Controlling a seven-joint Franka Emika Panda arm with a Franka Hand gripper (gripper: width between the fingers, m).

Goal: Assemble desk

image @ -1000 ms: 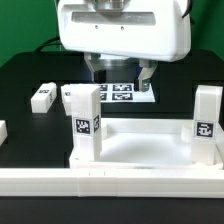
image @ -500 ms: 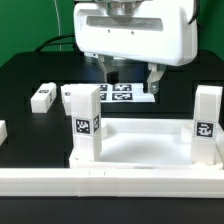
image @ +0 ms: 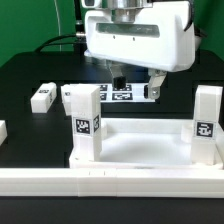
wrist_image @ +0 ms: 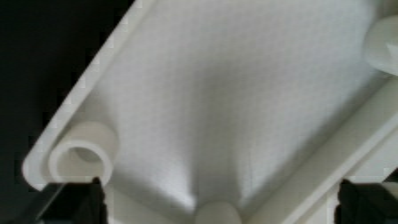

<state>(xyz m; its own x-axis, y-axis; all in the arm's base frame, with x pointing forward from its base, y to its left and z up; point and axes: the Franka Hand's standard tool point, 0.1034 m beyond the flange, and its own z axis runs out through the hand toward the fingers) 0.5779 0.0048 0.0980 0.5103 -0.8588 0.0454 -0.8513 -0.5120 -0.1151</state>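
At the exterior view's left: one loose leg (image: 42,95) lying flat on the black desk (image: 25,70), apart from the other parts. Next along: a tagged leg (image: 82,122) standing upright at the left corner of the tabletop (image: 140,150). Behind centre: the marker board (image: 120,95) lying flat; close by it, jaws raised, set apart, clamped on nothing. At the right: a second upright leg (image: 207,125) at the tabletop's other corner. In the wrist view: tabletop rim and round corner socket (wrist_image: 80,155).

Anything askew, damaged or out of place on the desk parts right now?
Nothing stands out. The first upright leg and second upright leg stand straight at the tabletop corners. The loose leg lies on the table toward the exterior view's left, not mounted yet.
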